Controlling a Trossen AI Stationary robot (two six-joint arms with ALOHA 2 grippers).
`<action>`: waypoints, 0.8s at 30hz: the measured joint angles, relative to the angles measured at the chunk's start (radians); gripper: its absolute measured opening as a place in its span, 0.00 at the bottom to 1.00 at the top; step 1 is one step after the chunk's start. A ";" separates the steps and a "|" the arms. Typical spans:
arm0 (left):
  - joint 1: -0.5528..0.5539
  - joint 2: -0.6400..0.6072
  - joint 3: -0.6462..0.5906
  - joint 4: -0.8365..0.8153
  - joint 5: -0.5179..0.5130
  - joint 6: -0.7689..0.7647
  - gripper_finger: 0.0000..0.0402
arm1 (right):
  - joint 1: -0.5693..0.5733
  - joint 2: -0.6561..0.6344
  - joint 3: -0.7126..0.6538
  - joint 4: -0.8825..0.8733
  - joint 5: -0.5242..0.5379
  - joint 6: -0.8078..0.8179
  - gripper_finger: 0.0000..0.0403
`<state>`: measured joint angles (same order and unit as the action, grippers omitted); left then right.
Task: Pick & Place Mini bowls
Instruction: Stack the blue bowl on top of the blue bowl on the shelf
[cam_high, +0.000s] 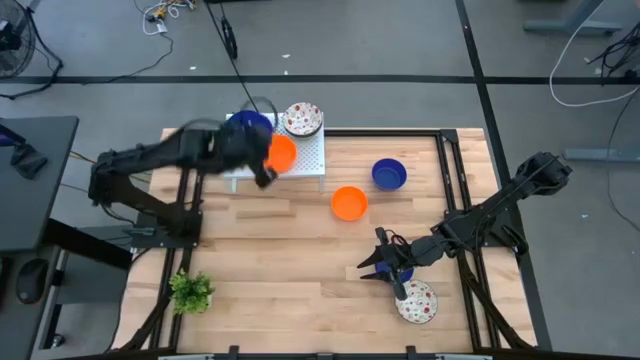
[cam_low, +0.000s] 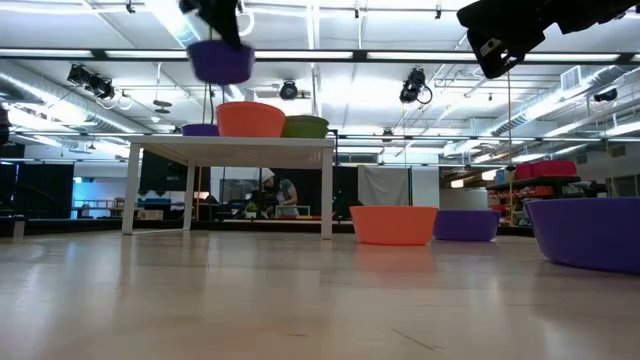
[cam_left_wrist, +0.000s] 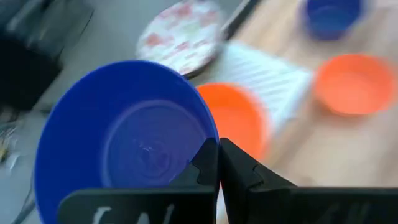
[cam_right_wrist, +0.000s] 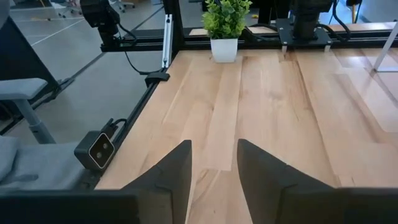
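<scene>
The left gripper (cam_left_wrist: 217, 163) pinches a blue bowl's (cam_left_wrist: 124, 134) rim above the rack (cam_high: 300, 160). It may slip and fall. The right gripper (cam_right_wrist: 214, 165) waits open.

One solid blue mini bowl (cam_left_wrist: 124, 143) hangs in the air above the far-left part of the table, its mouth facing the wrist camera and its rim pinched by the left hand (cam_left_wrist: 217, 163). Just beside it an orange mini bowl (cam_high: 281, 153) sits upright on the white perforated rack (cam_high: 310, 160), and a white speckled mini bowl (cam_high: 302, 119) rests at the rack's far corner. A second orange mini bowl (cam_high: 349, 203) stands upright on the bare wood near the table's middle, with another blue mini bowl (cam_high: 389, 174) close to it on the right. A second speckled mini bowl (cam_high: 416, 301) lies at the near edge.
</scene>
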<state>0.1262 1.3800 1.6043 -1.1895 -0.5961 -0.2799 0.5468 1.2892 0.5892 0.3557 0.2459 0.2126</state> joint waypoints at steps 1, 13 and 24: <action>0.050 0.001 -0.001 -0.004 0.011 0.021 0.01 | 0.000 0.000 0.000 0.000 0.000 0.000 0.32; 0.375 0.083 -0.034 0.053 0.148 0.135 0.01 | 0.000 0.000 0.000 -0.007 0.000 -0.012 0.32; 0.446 0.082 -0.144 0.161 0.242 0.130 0.01 | 0.000 0.000 0.000 -0.007 0.000 -0.012 0.32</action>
<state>0.5718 1.4624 1.4603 -1.0282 -0.3538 -0.1497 0.5468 1.2896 0.5892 0.3491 0.2455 0.2008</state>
